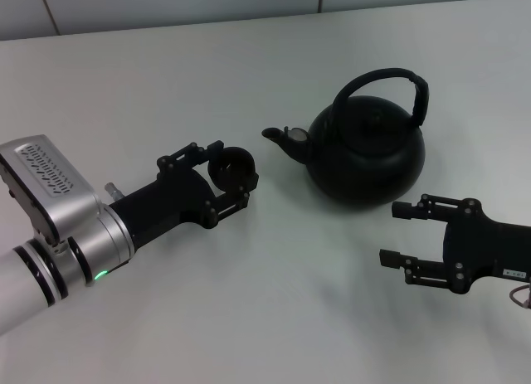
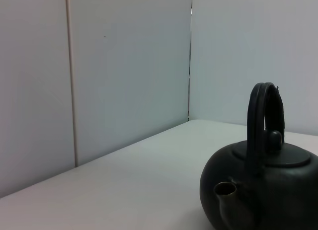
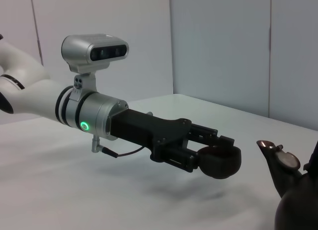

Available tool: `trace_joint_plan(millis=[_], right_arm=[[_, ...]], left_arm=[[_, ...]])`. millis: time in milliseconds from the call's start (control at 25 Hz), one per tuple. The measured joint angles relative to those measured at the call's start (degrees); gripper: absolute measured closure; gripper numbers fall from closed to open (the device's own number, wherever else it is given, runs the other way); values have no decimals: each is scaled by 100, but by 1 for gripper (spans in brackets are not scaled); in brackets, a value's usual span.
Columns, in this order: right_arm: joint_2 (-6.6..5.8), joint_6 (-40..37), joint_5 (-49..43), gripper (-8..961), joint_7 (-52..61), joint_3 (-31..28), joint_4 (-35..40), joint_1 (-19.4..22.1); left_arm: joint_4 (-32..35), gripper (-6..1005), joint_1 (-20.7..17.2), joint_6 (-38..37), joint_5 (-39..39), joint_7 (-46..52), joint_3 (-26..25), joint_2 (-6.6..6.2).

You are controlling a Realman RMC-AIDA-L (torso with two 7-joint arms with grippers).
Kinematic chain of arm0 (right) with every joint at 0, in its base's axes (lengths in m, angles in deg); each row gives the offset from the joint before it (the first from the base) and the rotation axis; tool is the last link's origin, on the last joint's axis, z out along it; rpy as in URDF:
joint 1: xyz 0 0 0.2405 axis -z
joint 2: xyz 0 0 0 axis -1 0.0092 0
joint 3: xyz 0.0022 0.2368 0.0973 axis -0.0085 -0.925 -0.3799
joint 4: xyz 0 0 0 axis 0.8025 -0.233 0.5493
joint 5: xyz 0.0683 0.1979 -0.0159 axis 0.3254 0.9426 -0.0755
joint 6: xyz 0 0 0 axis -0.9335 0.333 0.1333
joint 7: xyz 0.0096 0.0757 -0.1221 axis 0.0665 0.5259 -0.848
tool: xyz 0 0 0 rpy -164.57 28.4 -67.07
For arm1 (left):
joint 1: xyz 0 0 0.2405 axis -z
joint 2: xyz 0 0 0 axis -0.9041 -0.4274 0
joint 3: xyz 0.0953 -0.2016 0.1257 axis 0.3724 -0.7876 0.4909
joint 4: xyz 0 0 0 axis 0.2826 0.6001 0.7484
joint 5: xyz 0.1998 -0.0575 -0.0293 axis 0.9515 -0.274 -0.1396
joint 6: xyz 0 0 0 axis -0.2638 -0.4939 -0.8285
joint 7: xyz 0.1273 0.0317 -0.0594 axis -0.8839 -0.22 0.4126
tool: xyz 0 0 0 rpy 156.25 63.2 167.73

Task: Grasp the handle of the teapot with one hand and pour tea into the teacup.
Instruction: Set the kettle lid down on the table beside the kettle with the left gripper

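Head view high, looking down, both wrist views low, sharing teapot [image 1: 367, 143] spout

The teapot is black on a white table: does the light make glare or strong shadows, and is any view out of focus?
Head view: even light, only a dull sheen on the teapot, faint soft shadows on the table. Left wrist view: dimmer, the teapot nearly a silhouette, its spout slightly soft. Right wrist view: the left gripper holding the teacup is sharp, with a diffuse shadow beneath.
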Motion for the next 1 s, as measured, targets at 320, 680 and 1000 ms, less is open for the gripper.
trace_joint_plan(millis=[320, 680, 1000], right_arm=[[10, 38, 3, 259, 46, 0, 0, -47], [9, 43, 3, 260, 49, 0, 0, -60], [9, 39, 3, 261, 58, 6, 0, -67]], left_arm=[[-160, 294, 76, 465, -2, -244, -30, 0], [-351, 267, 118, 692, -1, -521, -143, 0], [-380, 243, 124, 714, -2, -523, -258, 0]])
